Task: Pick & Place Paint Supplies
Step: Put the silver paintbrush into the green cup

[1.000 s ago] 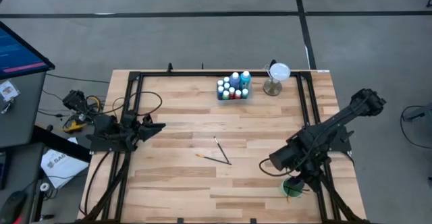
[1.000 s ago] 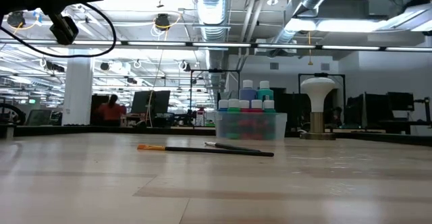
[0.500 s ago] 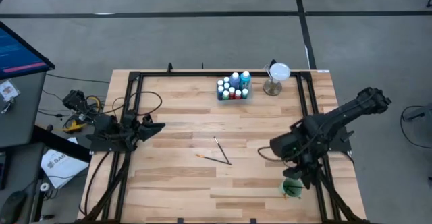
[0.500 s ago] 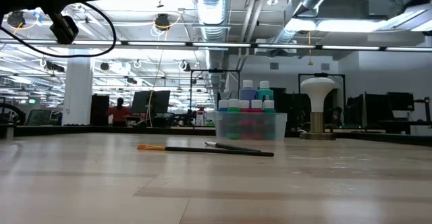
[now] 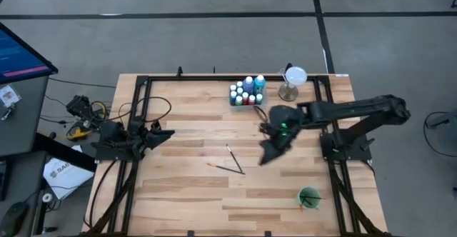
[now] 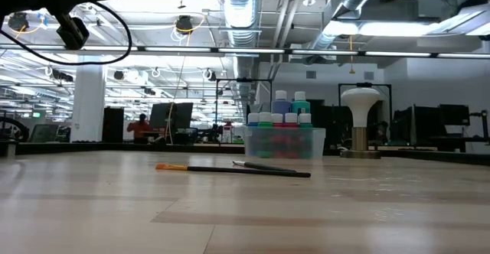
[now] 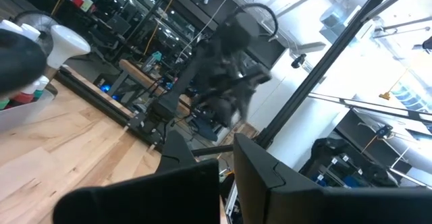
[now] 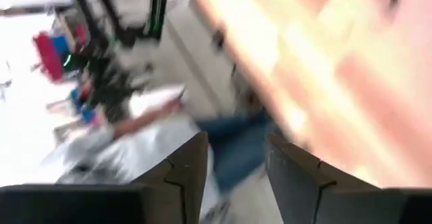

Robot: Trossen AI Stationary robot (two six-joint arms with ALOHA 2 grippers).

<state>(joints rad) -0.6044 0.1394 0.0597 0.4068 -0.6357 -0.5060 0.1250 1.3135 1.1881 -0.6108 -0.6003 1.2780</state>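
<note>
Several white-capped paint bottles (image 5: 246, 92) stand in a clear box (image 6: 283, 141) at the table's far middle. Two thin dark-handled paintbrushes (image 5: 232, 160) lie crossed on the wood at the table's middle (image 6: 253, 169), one with an orange end. My right gripper (image 5: 264, 156) hangs above the table just right of the brushes, open (image 8: 233, 166), with nothing between its fingers. My left gripper (image 5: 166, 133) waits shut (image 7: 226, 177) at the table's left side, holding nothing.
A round green cup (image 5: 309, 196) stands near the table's front right corner. A white-topped stemmed stand (image 5: 291, 80) is right of the bottle box. A black frame (image 5: 143, 87) runs along the table's sides. Bare wood lies between the brushes and the bottles.
My right gripper has swung from over the green cup at the near right toward the table's middle and far side, rising and turning as it went. The cup now stands uncovered. The brushes and bottles have not moved.
</note>
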